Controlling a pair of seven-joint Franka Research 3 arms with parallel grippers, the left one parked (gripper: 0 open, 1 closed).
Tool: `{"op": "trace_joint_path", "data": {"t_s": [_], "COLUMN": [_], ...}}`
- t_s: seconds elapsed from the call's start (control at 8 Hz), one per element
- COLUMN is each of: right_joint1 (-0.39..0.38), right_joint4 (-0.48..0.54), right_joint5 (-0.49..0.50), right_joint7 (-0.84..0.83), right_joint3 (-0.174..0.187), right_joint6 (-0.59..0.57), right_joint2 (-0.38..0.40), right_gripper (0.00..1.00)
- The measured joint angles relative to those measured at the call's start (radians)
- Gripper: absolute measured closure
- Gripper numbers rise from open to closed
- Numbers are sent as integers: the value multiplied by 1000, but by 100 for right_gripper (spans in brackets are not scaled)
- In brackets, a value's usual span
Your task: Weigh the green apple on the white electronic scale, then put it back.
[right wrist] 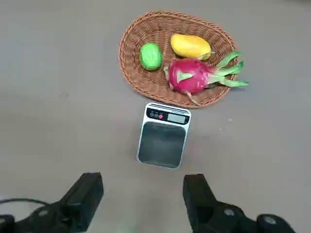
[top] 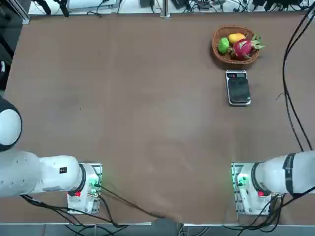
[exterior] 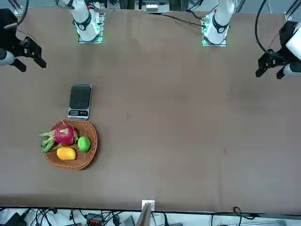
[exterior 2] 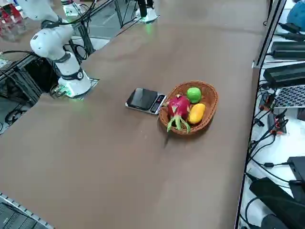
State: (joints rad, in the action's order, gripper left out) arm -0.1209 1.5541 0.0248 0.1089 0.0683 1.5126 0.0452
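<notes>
The green apple (top: 223,45) (exterior: 83,143) (exterior 2: 193,94) (right wrist: 150,56) lies in a wicker basket (right wrist: 130,73) at the table's far right, beside a pink dragon fruit (right wrist: 189,76) and a yellow-orange fruit (right wrist: 190,45). Just on the robot's side of the basket, the white electronic scale (top: 238,88) (exterior: 80,100) (exterior 2: 145,100) (right wrist: 162,138) lies flat with a bare dark plate and its display end toward the basket. My right gripper (right wrist: 143,194) (exterior: 32,59) hangs high above the table, short of the scale, open and holding nothing.
Black cables (top: 290,98) trail over the table's right edge near the scale. The basket rim (top: 216,53) nearly touches the scale's display end. Both arm bases (top: 248,189) stand at the near edge.
</notes>
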Motion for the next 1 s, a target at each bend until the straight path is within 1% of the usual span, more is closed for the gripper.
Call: {"op": "trace_joint_path", "data": {"t_s": [0.25,0.5,0.75,1.0], "right_joint1": [0,2,1,0], "right_joint4": [1,4,9,14], "right_joint5": [0,0,0,0], "right_joint7": [0,0,3,6], "right_joint3": [0,1,0,-3], "right_joint6": [0,34,130,217], "right_joint2": [-6,-47,-136,-249], "right_gripper": [0,0,0,0]}}
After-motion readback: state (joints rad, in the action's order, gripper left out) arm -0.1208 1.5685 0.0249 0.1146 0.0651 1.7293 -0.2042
